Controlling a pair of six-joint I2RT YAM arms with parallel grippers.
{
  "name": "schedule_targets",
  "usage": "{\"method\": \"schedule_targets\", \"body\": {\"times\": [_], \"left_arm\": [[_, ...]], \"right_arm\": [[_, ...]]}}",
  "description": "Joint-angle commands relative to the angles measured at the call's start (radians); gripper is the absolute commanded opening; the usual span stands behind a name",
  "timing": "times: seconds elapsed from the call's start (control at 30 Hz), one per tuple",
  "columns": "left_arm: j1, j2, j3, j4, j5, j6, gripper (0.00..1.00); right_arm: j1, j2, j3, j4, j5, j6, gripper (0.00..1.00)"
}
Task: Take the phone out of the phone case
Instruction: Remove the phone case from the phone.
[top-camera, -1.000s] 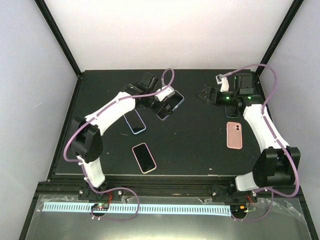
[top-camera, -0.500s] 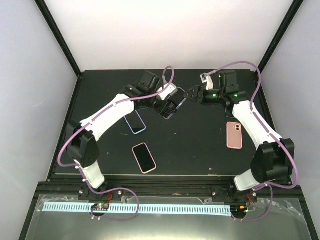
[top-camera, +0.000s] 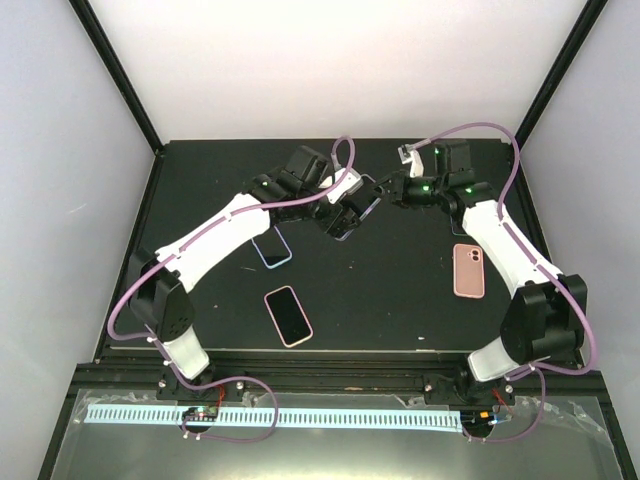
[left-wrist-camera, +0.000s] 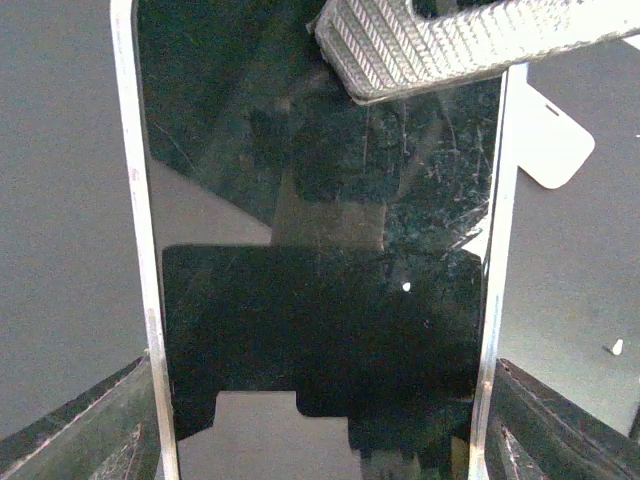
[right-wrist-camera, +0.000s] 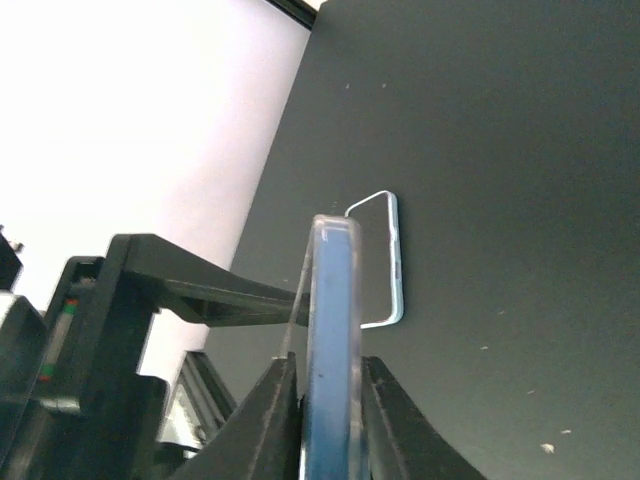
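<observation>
A phone in a clear case (top-camera: 353, 207) hangs above the black table, held between both arms. My left gripper (top-camera: 343, 214) is shut across its width; in the left wrist view the dark screen (left-wrist-camera: 320, 300) fills the frame, and the gripper (left-wrist-camera: 325, 425) has a finger at each long edge. My right gripper (top-camera: 379, 192) is shut on the phone's far end. In the right wrist view the phone stands edge-on, blue inside the clear case (right-wrist-camera: 335, 320), pinched front and back by the gripper (right-wrist-camera: 332, 400). One ribbed right fingertip (left-wrist-camera: 450, 40) lies on the screen.
A dark-screened phone in a light-blue case (top-camera: 272, 247) lies on the table under the left arm. A pink case (top-camera: 468, 270) lies at the right. A dark-screened phone in a pink case (top-camera: 288, 315) lies near the front.
My right arm swung left to the phone's far end and its jaws closed on it. My left gripper lifted the phone a little to the right.
</observation>
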Motion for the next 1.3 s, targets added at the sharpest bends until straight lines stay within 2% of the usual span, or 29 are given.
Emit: {"method": "schedule_targets", "body": {"times": [0.0, 0.07, 0.13, 0.23, 0.33, 0.37, 0.57, 0.83, 1.07, 1.17, 1.27], "left_arm": [[-0.013, -0.057, 0.046, 0.061, -0.034, -0.014, 0.37], [-0.014, -0.063, 0.041, 0.062, -0.036, -0.009, 0.42], [-0.013, -0.074, 0.033, 0.061, -0.04, -0.002, 0.56], [-0.011, -0.096, 0.023, 0.035, -0.049, 0.009, 0.8], [0.003, -0.138, 0.006, 0.004, 0.033, 0.036, 0.97], [0.009, -0.156, -0.003, 0.0, 0.069, 0.047, 0.99], [0.073, -0.245, -0.021, -0.065, 0.296, 0.098, 0.99], [0.115, -0.276, 0.005, -0.207, 0.564, 0.187, 0.99], [0.109, -0.295, 0.005, -0.226, 0.585, 0.197, 0.99], [0.092, -0.289, 0.003, -0.244, 0.564, 0.206, 0.98], [0.076, -0.283, 0.011, -0.258, 0.556, 0.221, 0.93]], "right_arm": [[0.004, -0.004, 0.027, 0.024, -0.008, 0.02, 0.12], [0.004, -0.015, 0.021, 0.025, -0.009, 0.023, 0.06], [0.004, -0.027, 0.017, 0.026, -0.015, 0.023, 0.01], [0.003, -0.053, 0.025, 0.025, -0.024, 0.016, 0.01], [0.003, -0.084, 0.033, 0.035, -0.042, 0.007, 0.01], [0.003, -0.091, 0.038, 0.038, -0.054, -0.002, 0.01], [0.004, -0.121, 0.09, -0.019, -0.153, -0.164, 0.01], [0.004, -0.2, 0.141, -0.183, -0.325, -0.506, 0.01], [0.023, -0.204, 0.215, -0.413, -0.406, -0.74, 0.01], [0.064, -0.202, 0.258, -0.532, -0.389, -0.854, 0.01], [0.118, -0.206, 0.277, -0.58, -0.336, -0.91, 0.01]]}}
